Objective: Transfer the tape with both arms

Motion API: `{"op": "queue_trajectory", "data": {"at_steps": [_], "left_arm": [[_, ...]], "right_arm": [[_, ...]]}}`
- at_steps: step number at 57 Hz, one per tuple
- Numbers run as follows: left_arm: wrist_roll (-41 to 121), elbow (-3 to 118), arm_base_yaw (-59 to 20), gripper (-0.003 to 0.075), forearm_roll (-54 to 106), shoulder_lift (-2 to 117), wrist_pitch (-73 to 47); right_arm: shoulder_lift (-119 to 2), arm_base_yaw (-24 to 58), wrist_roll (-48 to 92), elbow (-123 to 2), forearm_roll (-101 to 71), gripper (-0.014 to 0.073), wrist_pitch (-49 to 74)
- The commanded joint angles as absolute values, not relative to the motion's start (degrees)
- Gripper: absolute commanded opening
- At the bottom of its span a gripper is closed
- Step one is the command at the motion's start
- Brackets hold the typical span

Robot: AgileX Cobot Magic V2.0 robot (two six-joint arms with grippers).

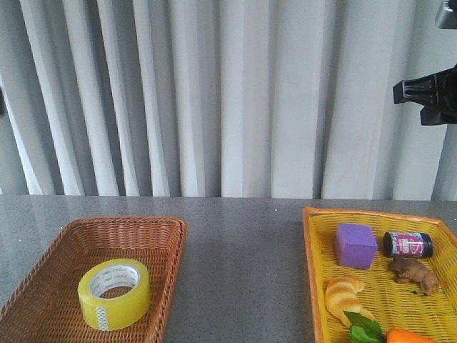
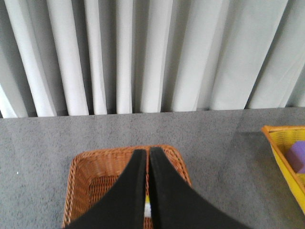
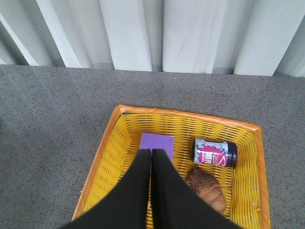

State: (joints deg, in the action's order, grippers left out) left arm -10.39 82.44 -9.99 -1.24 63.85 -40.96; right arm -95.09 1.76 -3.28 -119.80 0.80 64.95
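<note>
The yellow tape roll (image 1: 114, 293) with a white core lies flat in the brown wicker basket (image 1: 43, 286) at the front left. In the left wrist view only a sliver of the tape (image 2: 147, 206) shows between the fingers. My left gripper (image 2: 147, 153) is shut and empty, high above the wicker basket (image 2: 95, 171). My right gripper (image 3: 151, 153) is shut and empty, high above the yellow basket (image 3: 114, 143). In the front view only a black part of the right arm (image 1: 432, 96) shows at the upper right.
The yellow basket (image 1: 314, 286) at the front right holds a purple block (image 1: 355, 245), a dark jar with a pink label (image 1: 408, 244), a brown toy animal (image 1: 415, 274), a croissant (image 1: 345, 295) and an orange and green item (image 1: 378, 331). White curtains hang behind the grey table.
</note>
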Motion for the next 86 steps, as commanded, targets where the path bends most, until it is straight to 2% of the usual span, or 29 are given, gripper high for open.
{"op": "queue_trajectory", "data": {"at_steps": [1, 8, 17, 30, 38, 43, 50, 86], "left_arm": [[-10.9, 73.7, -9.8, -0.0006, -1.2, 56.2, -32.7], [-10.7, 60.2, -9.8, -0.0006, -1.3, 45.9, -31.5], [-6.5, 40.3, -9.8, -0.0006, -4.2, 30.1, -23.6], [-6.5, 11.3, -9.8, -0.0006, -4.2, 10.6, -1.0], [-7.7, -1.3, -9.8, -0.0006, -4.2, 3.1, 9.9], [-7.8, -0.5, -9.8, -0.0006, -4.2, -0.2, 1.2], [-6.3, -1.1, -9.6, -0.0006, -4.6, -1.7, -3.7], [-6.9, -1.1, 1.8, -0.0006, -4.2, -1.8, -4.6]], "right_arm": [[-92.9, 1.6, -2.6, -121.5, 1.0, -0.0007, 61.4], [-92.9, 1.6, -2.6, -121.5, 1.0, -0.0007, 61.4], [-92.9, 1.6, -2.6, -121.5, 1.0, -0.0007, 61.4], [-92.9, 1.6, -2.6, -121.5, 1.0, -0.0007, 61.4], [-92.9, 1.6, -2.6, -121.5, 1.0, -0.0007, 61.4], [-92.9, 1.6, -2.6, -121.5, 1.0, -0.0007, 61.3], [-92.9, 1.6, -2.6, -121.5, 1.0, -0.0007, 61.3], [-92.9, 1.6, -2.6, -121.5, 1.0, -0.0007, 61.3]]}}
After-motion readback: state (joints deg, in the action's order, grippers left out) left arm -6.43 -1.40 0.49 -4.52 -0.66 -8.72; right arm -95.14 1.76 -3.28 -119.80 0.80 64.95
